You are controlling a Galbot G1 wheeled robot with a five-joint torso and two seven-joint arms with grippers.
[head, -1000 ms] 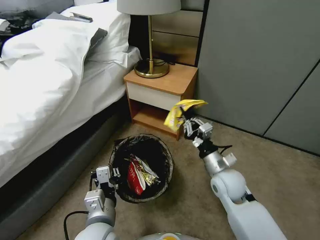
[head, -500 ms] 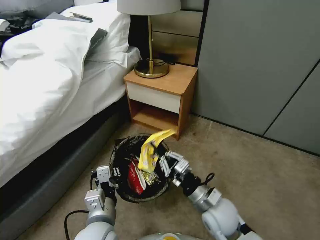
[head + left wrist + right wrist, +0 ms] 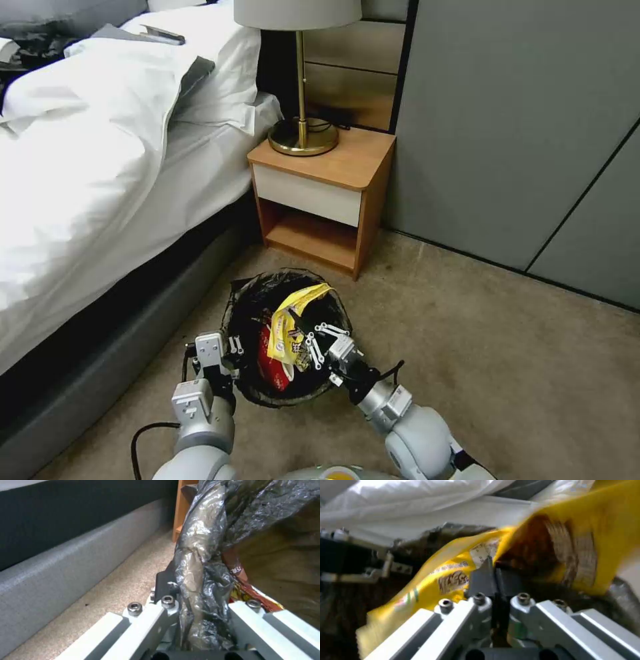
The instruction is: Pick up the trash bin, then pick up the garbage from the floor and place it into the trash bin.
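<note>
The trash bin (image 3: 248,303) hangs just above the carpet, its black bag crinkled over the rim. My left gripper (image 3: 223,353) is shut on the bin's near-left rim (image 3: 196,585), the bag pinched between its jaws. My right gripper (image 3: 308,341) reaches over the bin's opening from the near right, shut on a yellow snack wrapper (image 3: 288,321), a piece of the garbage. That yellow wrapper (image 3: 453,575) is clamped between the shut jaws, partly inside the bin. A red-and-white wrapper (image 3: 270,363) lies inside the bin, below it.
A wooden nightstand (image 3: 323,193) with a brass lamp (image 3: 303,130) stands just beyond the bin. The bed (image 3: 100,167) and its grey base (image 3: 100,373) run along the left. Grey wall panels (image 3: 520,133) close off the back right; open carpet (image 3: 520,373) lies to the right.
My right arm has swung the yellow wrapper from up near the nightstand down and left, over and into the bin's opening. The left gripper and the bin stayed put.
</note>
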